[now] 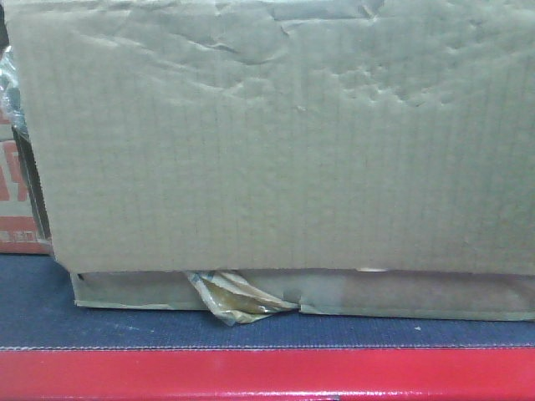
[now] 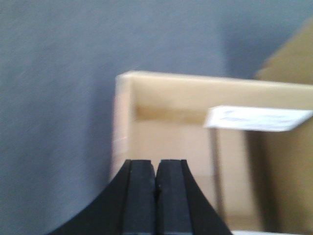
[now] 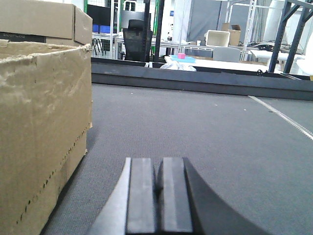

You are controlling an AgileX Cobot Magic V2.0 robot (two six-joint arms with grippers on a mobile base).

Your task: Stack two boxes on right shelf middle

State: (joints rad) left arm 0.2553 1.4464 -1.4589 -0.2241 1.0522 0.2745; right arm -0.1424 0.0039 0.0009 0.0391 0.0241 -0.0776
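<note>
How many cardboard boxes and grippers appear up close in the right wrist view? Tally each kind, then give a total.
Cardboard boxes: 2 (near box, box behind it)
Grippers: 1 (right gripper, shut)
Total: 3

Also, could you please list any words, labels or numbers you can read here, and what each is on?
Nothing can be read for certain.
White label on the open cardboard box: print blurred, unreadable.
Dark strip on the upper box: faint letters, too small to read.
Red and white packaging left of the large brown box: cut-off shapes, unreadable.
</note>
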